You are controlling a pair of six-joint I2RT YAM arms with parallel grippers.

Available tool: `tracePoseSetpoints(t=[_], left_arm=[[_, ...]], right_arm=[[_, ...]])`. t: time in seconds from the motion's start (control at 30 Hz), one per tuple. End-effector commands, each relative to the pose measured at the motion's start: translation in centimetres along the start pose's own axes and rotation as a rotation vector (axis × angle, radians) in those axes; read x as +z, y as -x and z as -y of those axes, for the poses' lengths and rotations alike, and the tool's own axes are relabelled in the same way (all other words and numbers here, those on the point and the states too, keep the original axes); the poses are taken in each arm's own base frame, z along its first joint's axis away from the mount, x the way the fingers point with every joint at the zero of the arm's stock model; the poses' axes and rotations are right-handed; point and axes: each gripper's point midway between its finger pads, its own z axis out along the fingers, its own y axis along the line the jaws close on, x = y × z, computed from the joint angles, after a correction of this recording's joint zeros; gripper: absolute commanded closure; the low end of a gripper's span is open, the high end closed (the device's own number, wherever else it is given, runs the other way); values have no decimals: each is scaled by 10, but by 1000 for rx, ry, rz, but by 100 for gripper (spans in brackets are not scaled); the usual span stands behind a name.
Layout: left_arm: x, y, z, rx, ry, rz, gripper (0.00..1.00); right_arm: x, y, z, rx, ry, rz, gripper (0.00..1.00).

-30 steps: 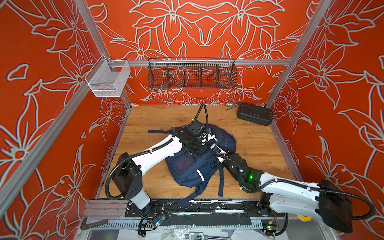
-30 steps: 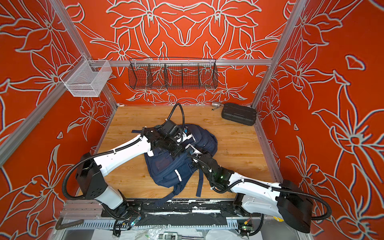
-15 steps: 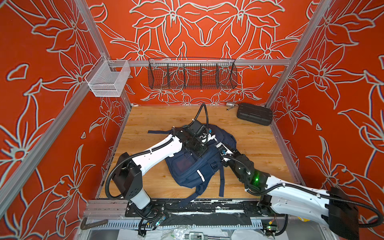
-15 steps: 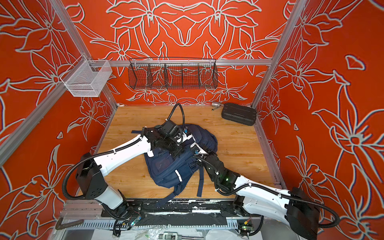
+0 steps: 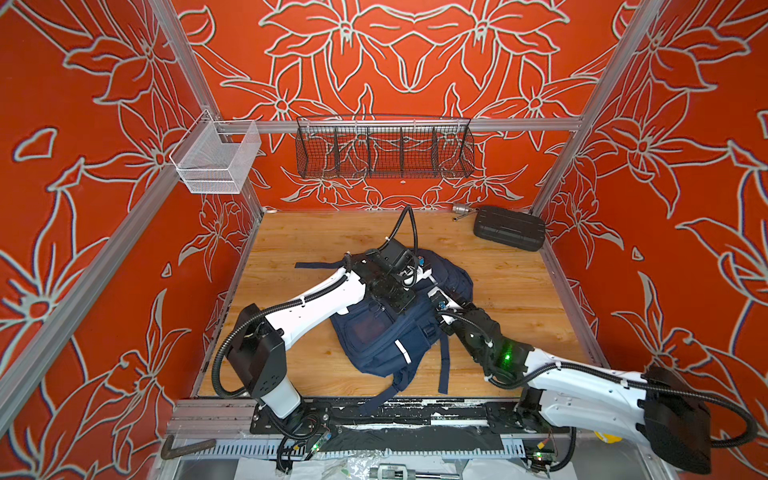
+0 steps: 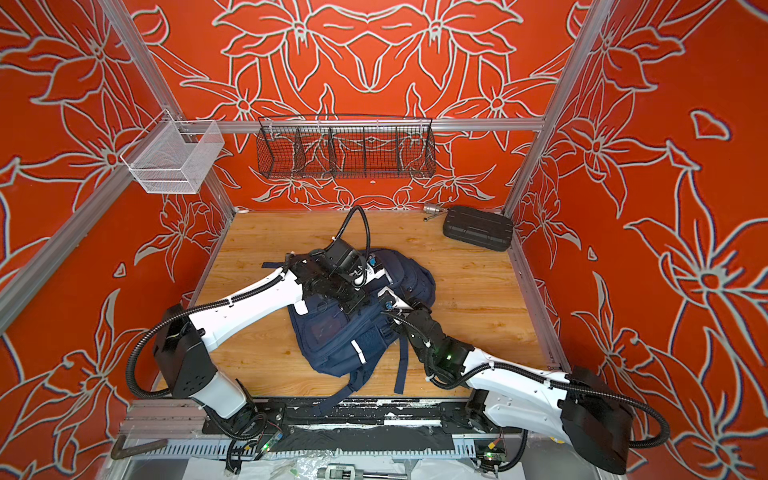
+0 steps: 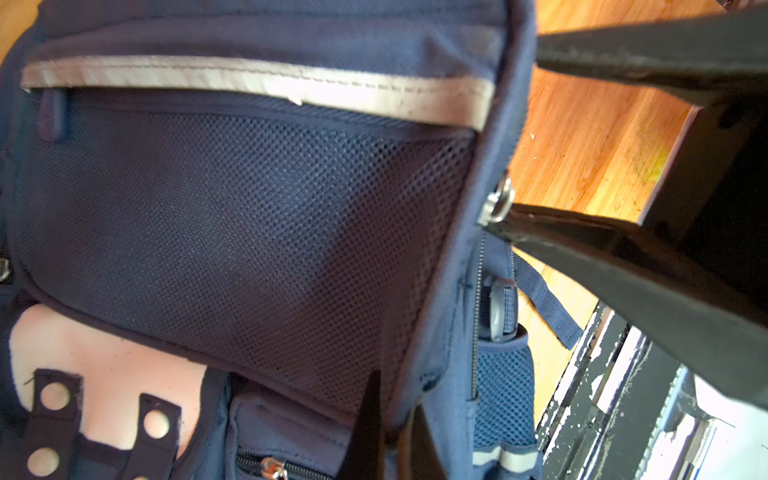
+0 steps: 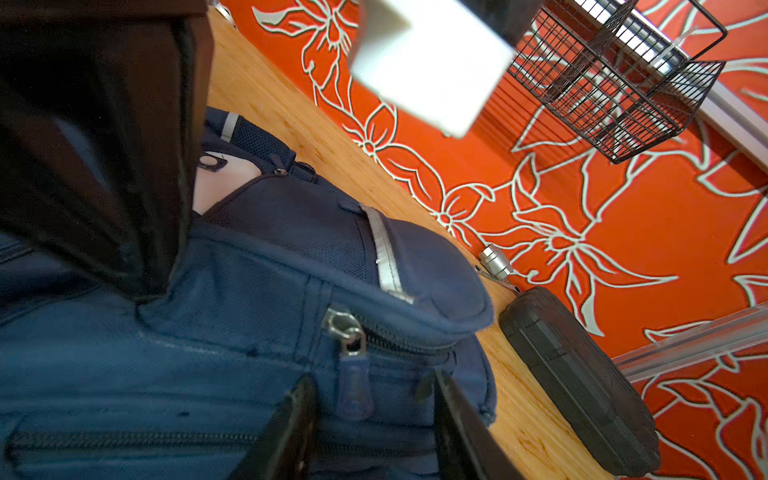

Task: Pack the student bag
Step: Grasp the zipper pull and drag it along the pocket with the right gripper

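**Zip pull lined up between the right jaws**

You are at the opening step, as I judge it. Your left gripper [image 7: 392,424] is clenched on the piped edge of the student bag [image 5: 374,336]. Your right gripper [image 8: 370,399] is released, jaws apart on either side of the zip pull [image 8: 353,384], which looks untouched. Next, you need to close on that pull and draw it along the teeth while the left holds firm. The bag lies mid-table under both grippers, the right at the left's 3 o'clock. The black ribbed hard case [image 5: 509,227] sits at the bag's 1 o'clock, well apart.

Navy student bag [image 5: 374,345], silver strips [image 7: 249,79], orange floral walls [image 5: 415,62], black ribbed case [image 5: 509,228]
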Motion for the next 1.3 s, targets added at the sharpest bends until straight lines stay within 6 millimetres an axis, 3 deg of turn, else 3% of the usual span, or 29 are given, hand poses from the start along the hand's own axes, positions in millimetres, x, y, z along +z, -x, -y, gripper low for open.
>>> tracePoseSetpoints(t=[0.0, 0.2, 0.47, 0.7, 0.97, 1.27], left_arm=[[-19, 27, 21, 23, -80, 95, 100], [-21, 20, 18, 45, -60, 86, 100], [-29, 11, 15, 123, -19, 86, 100], [-28, 1, 14, 178, -18, 47, 100], [-33, -8, 19, 217, -36, 43, 100], [-28, -10, 15, 228, -23, 34, 100]], right_arm=[[6, -3, 7, 51, -27, -9, 53], [3, -3, -1, 204, 164, 27, 57], [-13, -6, -19, 245, 345, 9, 54], [-11, -1, -31, 280, 419, 6, 52], [-7, 9, -33, 304, 444, 30, 57], [-7, 31, -50, 323, 569, 67, 67]])
